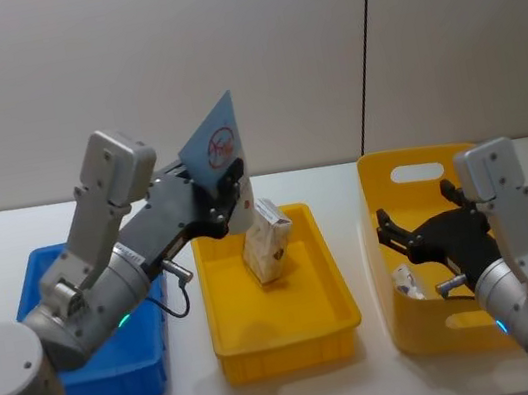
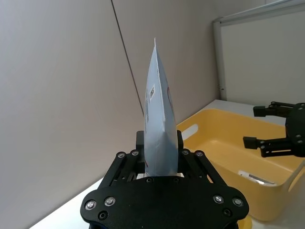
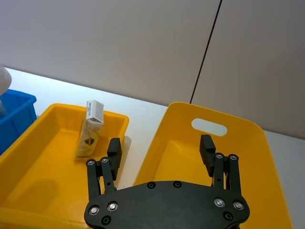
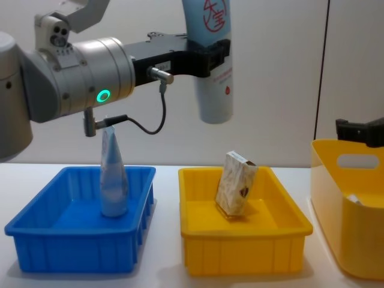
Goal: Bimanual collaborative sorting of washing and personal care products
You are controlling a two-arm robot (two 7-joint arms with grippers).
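Note:
My left gripper (image 1: 227, 188) is shut on the lower part of a tall pale-blue tube (image 1: 215, 145) with a red circular logo, holding it upright high above the middle yellow tray (image 1: 288, 340). In the chest view the tube (image 4: 215, 96) hangs from that gripper (image 4: 207, 51) above the tray. A beige marbled pack (image 1: 269, 244) leans upright inside the tray. A pale-blue tapered tube (image 4: 113, 180) stands in the blue tray (image 4: 78, 240). My right gripper (image 1: 422, 232) is open and holds nothing, hovering over the tall yellow bin (image 1: 410, 158).
The three containers stand in a row on the white table: blue tray at the left, yellow tray in the middle, tall yellow bin at the right. A small white item (image 1: 407, 283) lies at the bin's bottom. A grey wall stands close behind.

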